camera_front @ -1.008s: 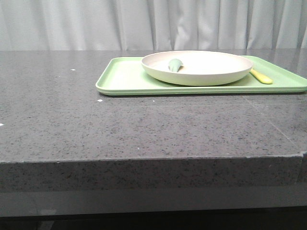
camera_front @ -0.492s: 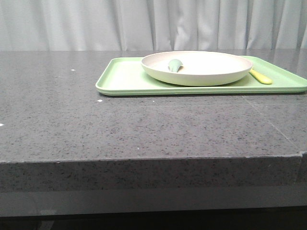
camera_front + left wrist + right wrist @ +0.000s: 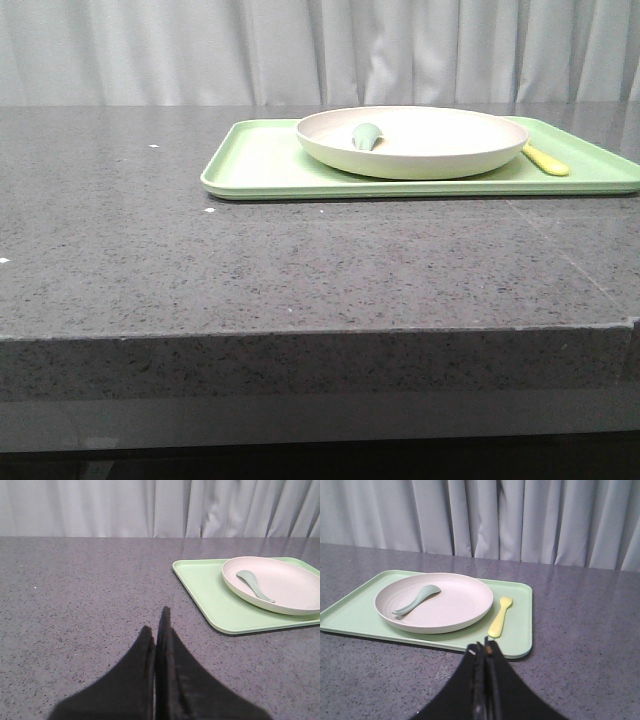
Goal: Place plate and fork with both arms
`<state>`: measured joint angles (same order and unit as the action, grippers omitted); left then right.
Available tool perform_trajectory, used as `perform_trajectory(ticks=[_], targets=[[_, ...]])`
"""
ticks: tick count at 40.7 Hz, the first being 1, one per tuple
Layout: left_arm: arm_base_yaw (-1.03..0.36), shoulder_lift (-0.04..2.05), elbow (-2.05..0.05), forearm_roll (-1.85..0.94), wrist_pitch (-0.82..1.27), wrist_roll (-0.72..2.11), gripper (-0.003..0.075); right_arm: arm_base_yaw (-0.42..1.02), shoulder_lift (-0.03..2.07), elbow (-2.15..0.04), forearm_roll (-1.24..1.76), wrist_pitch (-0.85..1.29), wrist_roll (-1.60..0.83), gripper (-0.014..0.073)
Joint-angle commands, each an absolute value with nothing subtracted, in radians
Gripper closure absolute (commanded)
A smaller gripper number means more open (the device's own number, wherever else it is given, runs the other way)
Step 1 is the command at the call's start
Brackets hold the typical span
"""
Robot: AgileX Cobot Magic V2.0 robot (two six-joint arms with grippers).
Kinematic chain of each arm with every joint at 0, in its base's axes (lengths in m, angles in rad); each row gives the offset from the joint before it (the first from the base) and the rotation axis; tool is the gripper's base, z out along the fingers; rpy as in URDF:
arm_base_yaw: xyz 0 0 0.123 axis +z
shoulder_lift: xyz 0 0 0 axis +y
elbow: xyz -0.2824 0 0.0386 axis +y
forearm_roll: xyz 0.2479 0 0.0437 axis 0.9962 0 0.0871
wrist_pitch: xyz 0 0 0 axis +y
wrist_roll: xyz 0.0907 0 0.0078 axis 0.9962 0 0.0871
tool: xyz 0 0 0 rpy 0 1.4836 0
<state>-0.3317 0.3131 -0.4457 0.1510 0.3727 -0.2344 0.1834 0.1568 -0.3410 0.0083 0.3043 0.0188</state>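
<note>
The cream-white plate (image 3: 412, 141) sits on a light-green tray (image 3: 260, 165) at the back right of the table. A pale grey-green spoon (image 3: 366, 136) lies in the plate. The pale-yellow fork (image 3: 545, 159) lies on the tray to the right of the plate. The left wrist view shows the plate (image 3: 285, 585) and spoon (image 3: 254, 585); my left gripper (image 3: 156, 625) is shut and empty, well short of the tray. The right wrist view shows the plate (image 3: 450, 602) and fork (image 3: 500, 617); my right gripper (image 3: 482, 647) is shut and empty, just before the tray's near edge. Neither gripper shows in the front view.
The dark speckled stone table (image 3: 250, 260) has its front edge close to the camera. A grey curtain (image 3: 150, 50) hangs behind the table. The tray's rim also shows in both wrist views (image 3: 200, 592) (image 3: 520, 645).
</note>
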Motion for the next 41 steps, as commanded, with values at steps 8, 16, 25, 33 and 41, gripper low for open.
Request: perform_trajectory(ticks=[8,16,25,33,41], targets=[[-0.330,0.321,-0.472,0.155,0.294,-0.243,0.0738,0.184,0.166,-0.366,-0.006,0.214,0.012,0.0710],[-0.330,0.321,-0.472,0.155,0.294,-0.243,0.0738,0.184,0.166,-0.366,-0.006,0.214,0.012,0.0710],[-0.330,0.321,-0.472,0.155,0.294,-0.243,0.0738,0.184,0.166,-0.366,-0.006,0.214,0.012,0.0710],[-0.330,0.321,-0.471,0.177,0.294,-0.243,0.0738,0.184,0.166,-0.366,-0.006,0.214,0.012,0.0710],[-0.330,0.321,-0.471,0.062,0.253,-0.081,0.0738,0.184,0.166,-0.366,-0.006,0.215,0.012,0.0710]])
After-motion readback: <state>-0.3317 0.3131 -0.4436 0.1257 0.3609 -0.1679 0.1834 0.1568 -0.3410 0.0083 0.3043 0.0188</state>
